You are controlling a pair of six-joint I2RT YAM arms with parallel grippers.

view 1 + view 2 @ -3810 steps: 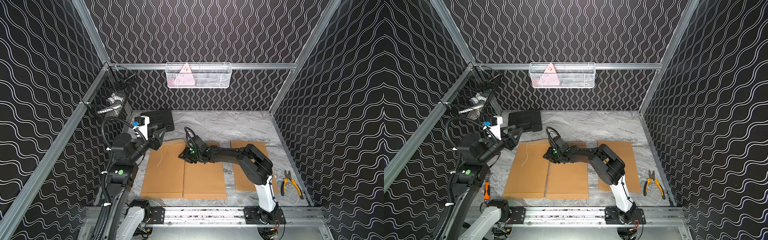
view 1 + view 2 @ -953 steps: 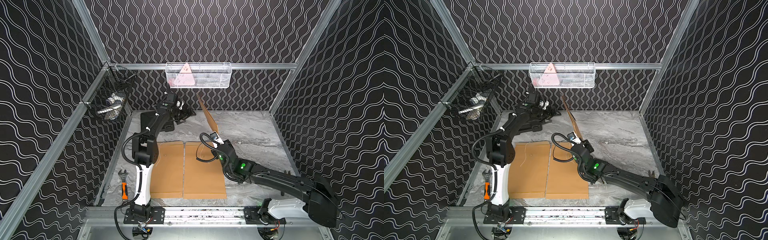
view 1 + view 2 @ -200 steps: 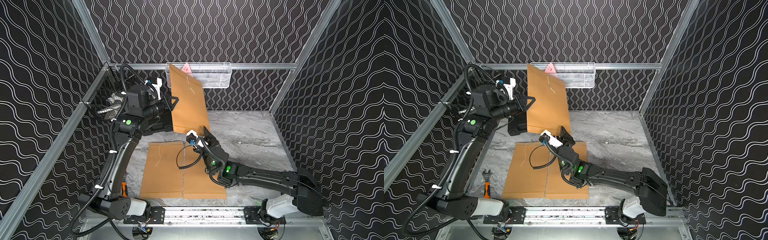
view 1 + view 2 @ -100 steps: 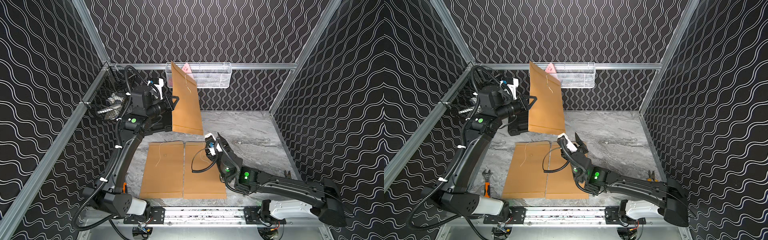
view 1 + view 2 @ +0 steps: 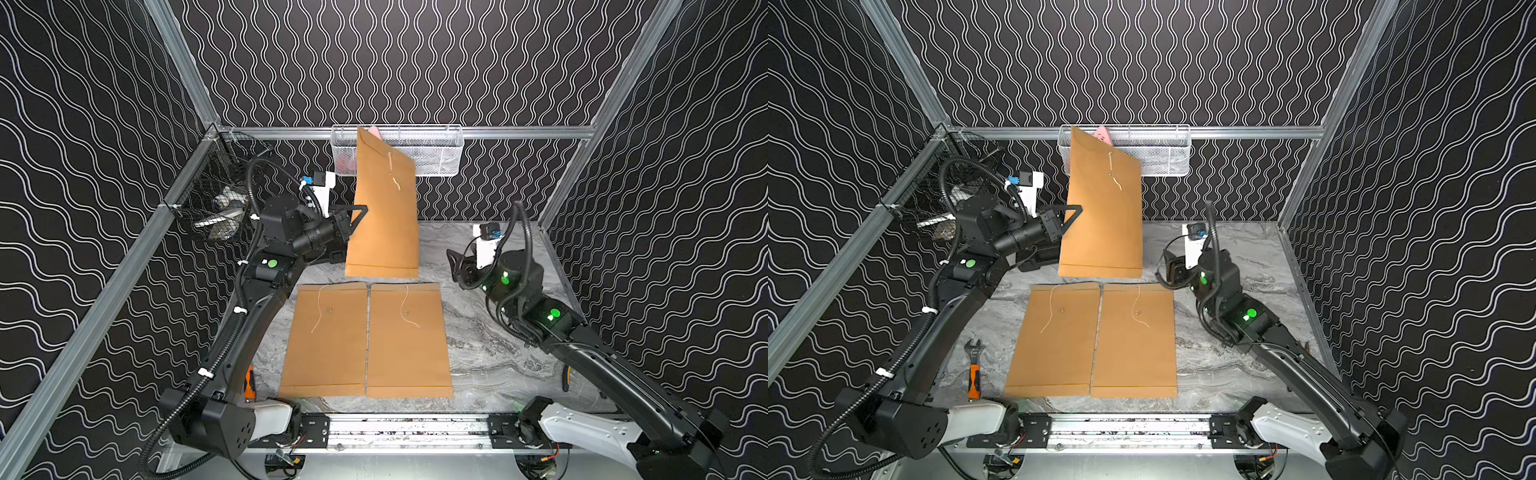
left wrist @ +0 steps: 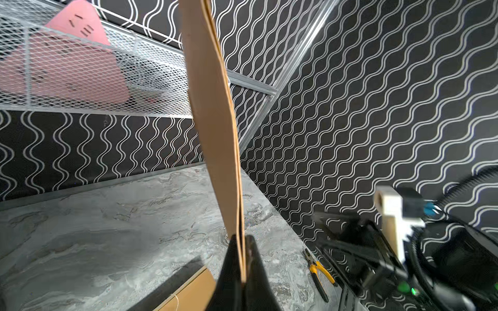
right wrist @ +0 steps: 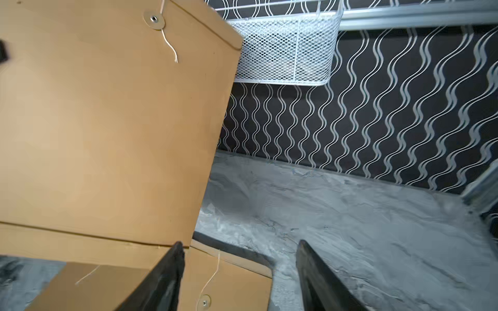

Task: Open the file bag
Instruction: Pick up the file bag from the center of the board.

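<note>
A brown file bag (image 5: 384,216) (image 5: 1102,220) hangs upright above the table's back half. My left gripper (image 5: 356,212) (image 5: 1073,212) (image 6: 241,239) is shut on its left edge, which shows edge-on in the left wrist view. The bag's white string (image 7: 168,45) hangs loose from the round button (image 7: 154,18) below the flap. My right gripper (image 5: 455,268) (image 5: 1165,266) (image 7: 239,243) is open and holds nothing. It sits to the right of the bag's lower right corner, apart from it.
Two more brown file bags (image 5: 328,336) (image 5: 409,338) lie flat side by side, their strings loose. A white mesh basket (image 5: 436,149) with a pink triangle (image 6: 67,67) hangs on the back wall. A black wire basket (image 5: 212,208) hangs left. Pliers (image 6: 318,272) lie right, a wrench (image 5: 974,374) left.
My right gripper has left the hanging bag's lower corner, moved right and opened wider. The left gripper keeps its grip; the bag has shifted slightly right.
</note>
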